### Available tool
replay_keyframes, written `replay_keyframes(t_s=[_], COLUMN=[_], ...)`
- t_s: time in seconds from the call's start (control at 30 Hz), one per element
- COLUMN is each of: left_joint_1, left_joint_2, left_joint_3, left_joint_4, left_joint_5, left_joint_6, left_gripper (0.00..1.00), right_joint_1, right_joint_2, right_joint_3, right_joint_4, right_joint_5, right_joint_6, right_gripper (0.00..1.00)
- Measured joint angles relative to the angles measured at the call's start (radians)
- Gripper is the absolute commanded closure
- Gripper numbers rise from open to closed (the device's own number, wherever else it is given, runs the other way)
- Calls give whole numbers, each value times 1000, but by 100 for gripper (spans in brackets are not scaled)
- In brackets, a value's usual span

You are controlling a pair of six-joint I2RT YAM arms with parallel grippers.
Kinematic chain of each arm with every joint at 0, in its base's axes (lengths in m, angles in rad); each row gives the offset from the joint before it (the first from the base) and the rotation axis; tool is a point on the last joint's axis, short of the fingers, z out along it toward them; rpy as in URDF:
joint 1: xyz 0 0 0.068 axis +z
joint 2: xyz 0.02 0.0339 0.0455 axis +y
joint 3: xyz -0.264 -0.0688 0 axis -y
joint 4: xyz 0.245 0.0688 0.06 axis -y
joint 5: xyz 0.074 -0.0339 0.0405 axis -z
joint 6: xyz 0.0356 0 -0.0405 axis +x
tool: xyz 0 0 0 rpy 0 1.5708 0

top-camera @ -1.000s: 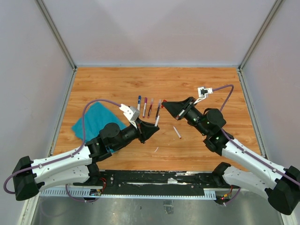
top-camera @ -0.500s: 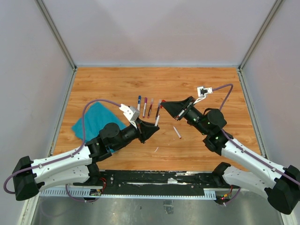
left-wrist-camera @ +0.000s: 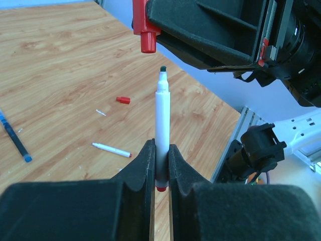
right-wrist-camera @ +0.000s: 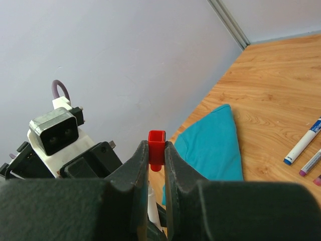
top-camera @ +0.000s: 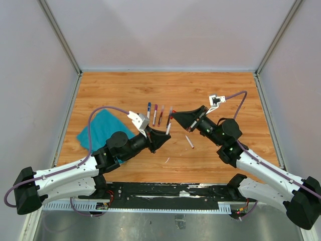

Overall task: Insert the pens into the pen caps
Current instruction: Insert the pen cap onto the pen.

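Observation:
My left gripper (left-wrist-camera: 160, 150) is shut on a white pen (left-wrist-camera: 162, 115) that stands upright, its dark tip up. Just above and slightly left of that tip hangs a red pen cap (left-wrist-camera: 147, 40), a small gap between them. My right gripper (right-wrist-camera: 156, 146) is shut on this red cap (right-wrist-camera: 156, 136), held upright above the pen tip. In the top view both grippers meet over mid-table: the left gripper (top-camera: 163, 138) with the pen (top-camera: 168, 129), the right gripper (top-camera: 175, 118) close above it. Several capped pens (top-camera: 155, 114) lie in a row behind.
A teal cloth (top-camera: 103, 129) lies at the left. One loose white pen (top-camera: 189, 141) lies right of the grippers, and a small red cap (left-wrist-camera: 123, 100) rests on the wood. A blue-capped pen (right-wrist-camera: 303, 145) shows in the right wrist view.
My right gripper has shifted a little to the left with the red cap, closer to the pen tip. The left arm holds still.

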Motion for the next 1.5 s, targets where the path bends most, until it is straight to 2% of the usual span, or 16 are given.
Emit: replay_keyframes(t_s=[1.5], left_joint_1=[0], left_joint_2=[0], left_joint_3=[0], left_joint_4=[2], left_joint_5=[-19], left_joint_6=[11], left_gripper=[100], right_joint_1=[0], right_joint_2=[-13], right_joint_3=[-18], right_joint_4=[34], right_joint_5=[-82], right_joint_6=[-29], right_gripper=[99])
